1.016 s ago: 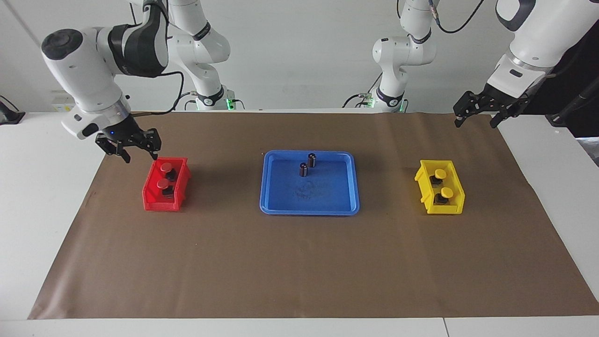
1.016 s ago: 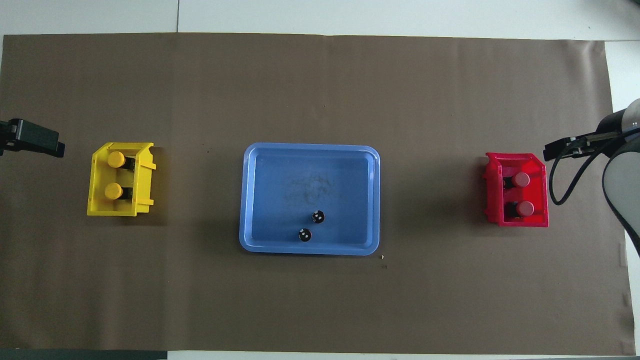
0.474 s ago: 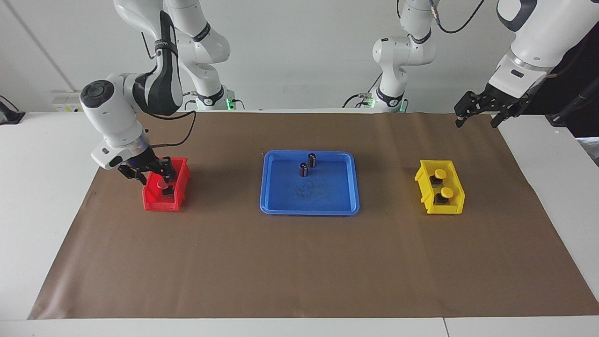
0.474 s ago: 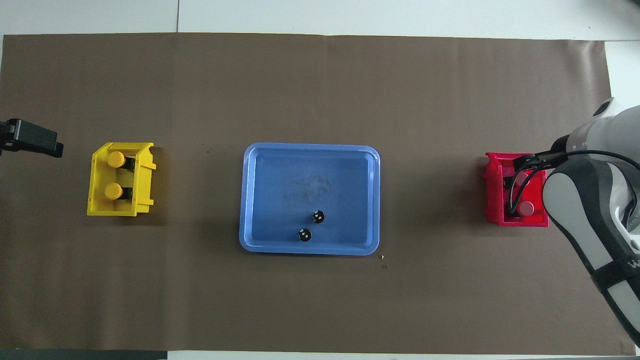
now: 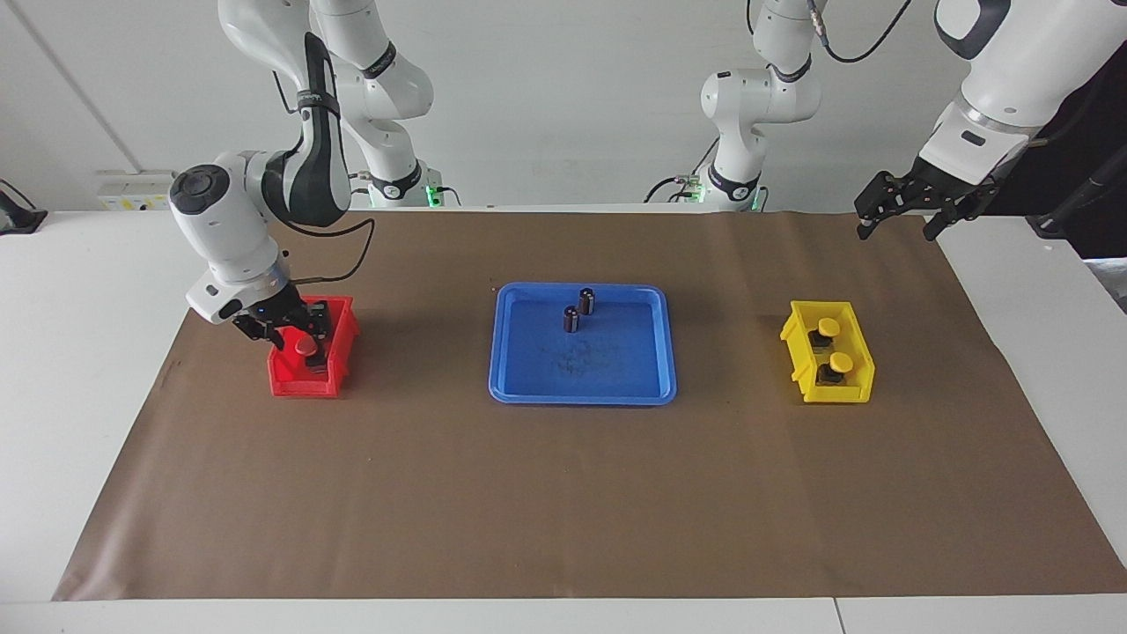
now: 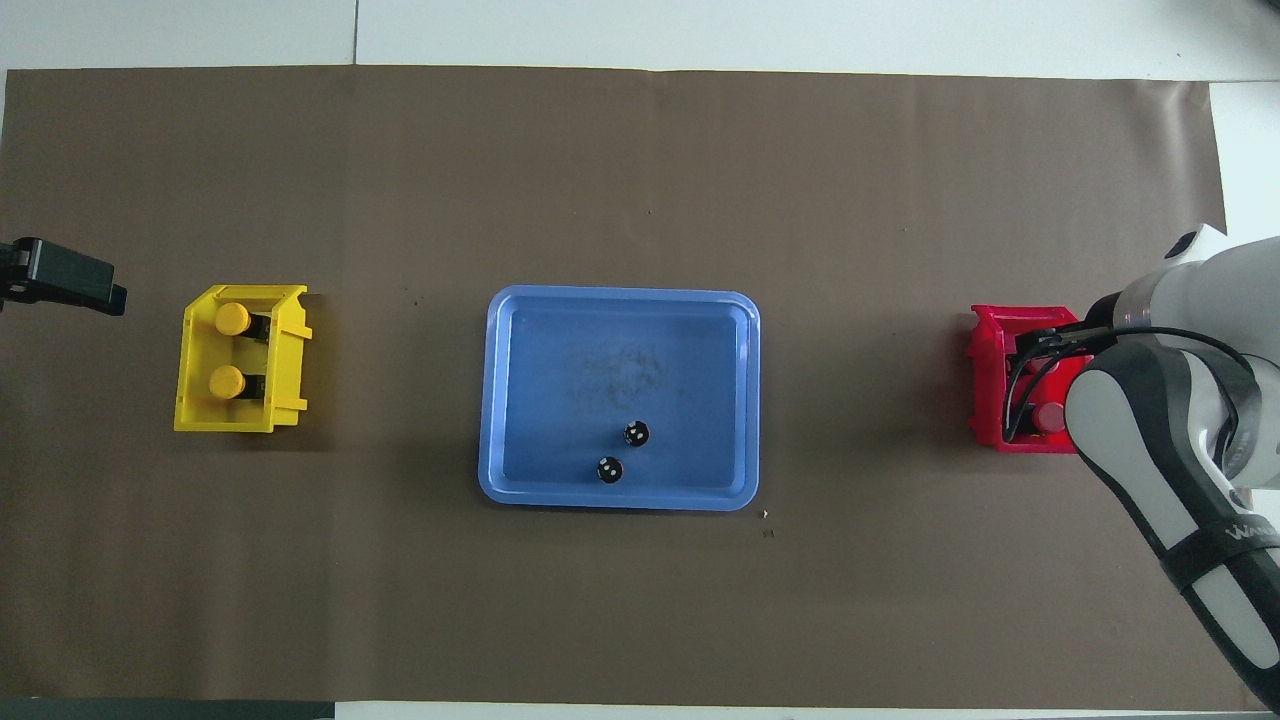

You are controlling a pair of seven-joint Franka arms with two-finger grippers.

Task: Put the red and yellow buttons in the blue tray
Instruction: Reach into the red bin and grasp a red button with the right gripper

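A plain white wall [image 5: 563,97] fills the top of the frame in the facing view, evenly lit with no hard shadows. Below it a white table [image 5: 79,370] spans the frame, most of its top covered by a brown paper sheet [image 5: 563,493]. At the upper left, a white socket strip [image 5: 132,183] sits against the wall.

Bright, even light from above, soft short shadows (beside bins and tray), sharp focus, no glare
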